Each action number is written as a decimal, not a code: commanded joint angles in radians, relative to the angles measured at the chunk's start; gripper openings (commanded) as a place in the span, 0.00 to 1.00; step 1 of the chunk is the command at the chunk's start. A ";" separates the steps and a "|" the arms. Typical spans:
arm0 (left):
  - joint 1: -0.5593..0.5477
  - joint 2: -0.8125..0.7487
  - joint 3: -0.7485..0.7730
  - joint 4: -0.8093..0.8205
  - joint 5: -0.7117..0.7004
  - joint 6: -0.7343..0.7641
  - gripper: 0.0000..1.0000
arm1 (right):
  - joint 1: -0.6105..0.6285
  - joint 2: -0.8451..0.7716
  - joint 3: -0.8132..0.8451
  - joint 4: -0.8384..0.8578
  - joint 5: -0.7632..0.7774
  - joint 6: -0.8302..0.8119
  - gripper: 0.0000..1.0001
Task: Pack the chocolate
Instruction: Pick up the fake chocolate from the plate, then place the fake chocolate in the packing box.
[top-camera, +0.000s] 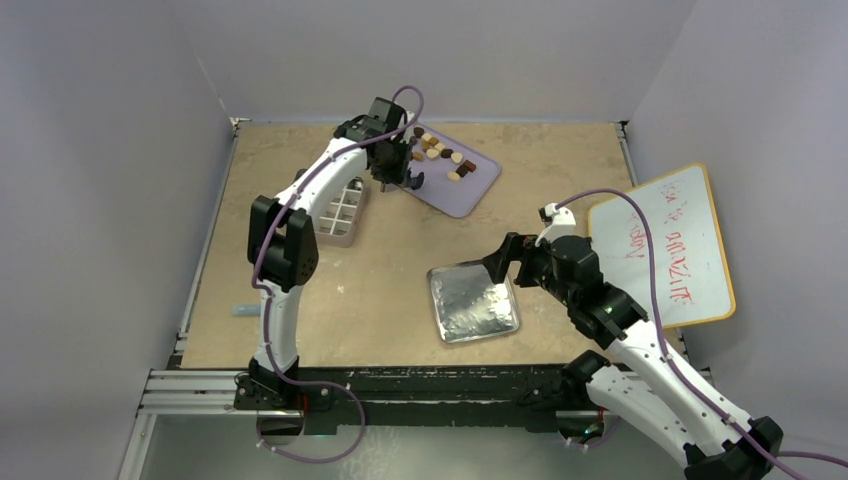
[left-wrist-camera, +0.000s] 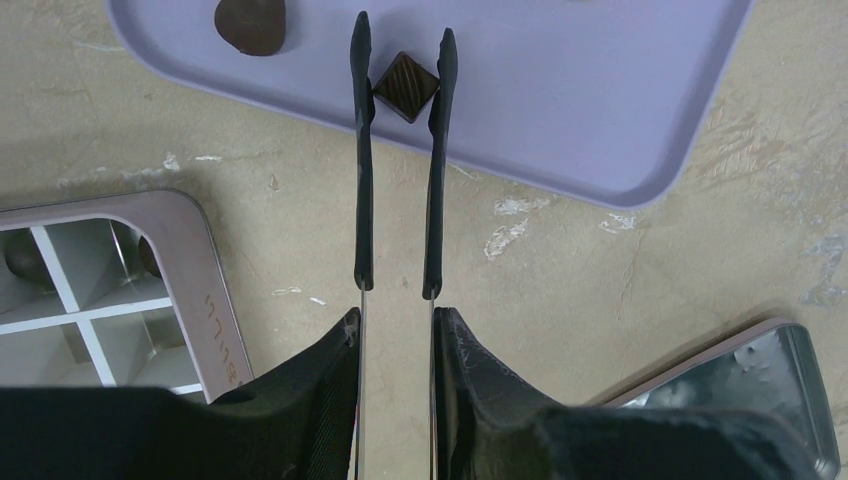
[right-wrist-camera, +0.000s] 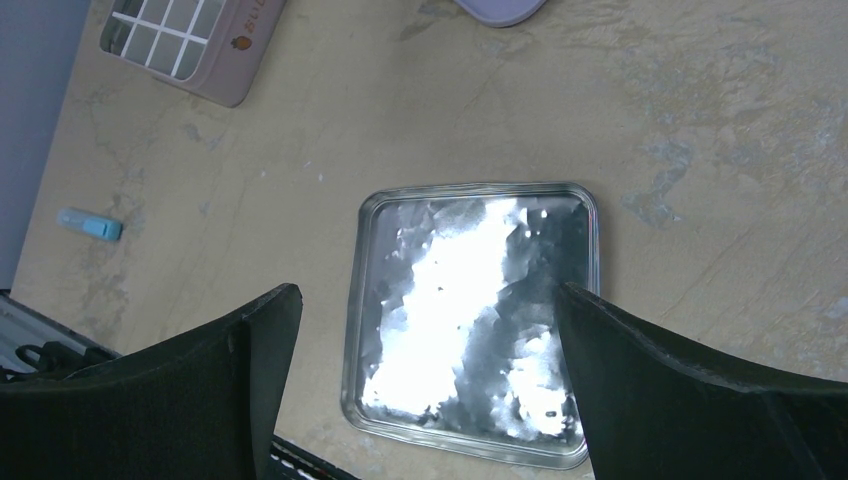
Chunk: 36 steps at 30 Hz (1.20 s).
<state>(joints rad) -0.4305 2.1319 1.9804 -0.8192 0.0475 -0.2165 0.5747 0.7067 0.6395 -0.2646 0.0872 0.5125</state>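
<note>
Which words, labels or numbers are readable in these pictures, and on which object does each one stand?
"ELLI": printed on the rim of the box; what follows these letters is unclear.
Red handwriting on the whiteboard: too blurred to read.
No other text is visible.

Towards the back of the bench (top-camera: 400, 290) we find the tray (top-camera: 462, 198), with the chocolate (top-camera: 440, 150) grouped on its far half. One piece (left-wrist-camera: 405, 86) sits apart near its front-left edge, between the tips of the tweezers (left-wrist-camera: 362, 150) held in the left hand (top-camera: 400, 180). The divided box (top-camera: 338, 212) sits just left of the tray. The shallow tin (top-camera: 473, 302) lies nearer us at centre, under the right hand (top-camera: 497, 262). The whiteboard (top-camera: 665, 245) is at the bench's right edge.
</note>
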 joint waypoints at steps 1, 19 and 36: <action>0.001 -0.054 0.060 -0.003 -0.012 -0.002 0.22 | -0.003 0.003 0.024 0.025 0.015 0.003 0.99; 0.012 -0.096 0.129 -0.053 -0.046 -0.069 0.20 | -0.003 -0.001 0.022 0.036 0.017 0.006 0.99; 0.292 -0.344 -0.079 -0.085 -0.153 -0.179 0.20 | -0.003 0.006 0.027 0.053 -0.008 -0.004 0.99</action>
<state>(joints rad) -0.1921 1.8774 1.9739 -0.9291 -0.0612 -0.3462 0.5747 0.7132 0.6395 -0.2451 0.0856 0.5156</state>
